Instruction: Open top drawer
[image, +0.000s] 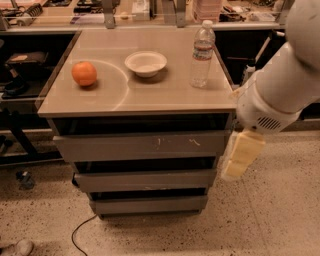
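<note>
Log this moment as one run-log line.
wide grey metal top drawer: looks shut | gripper: at drawer's right end, contact unclear | step: approach

The gripper (242, 155) hangs just right of the top drawer (142, 146), whose interior is lost in shadow. Above the gripper, the white arm (280, 85) runs off the top and right edges. Far down to its left, a cable (73, 234) and a pale object (17, 247) are cut off by the bottom edge.

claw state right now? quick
Claw: open or closed cannot be told; it hangs just right of the top drawer.
</note>
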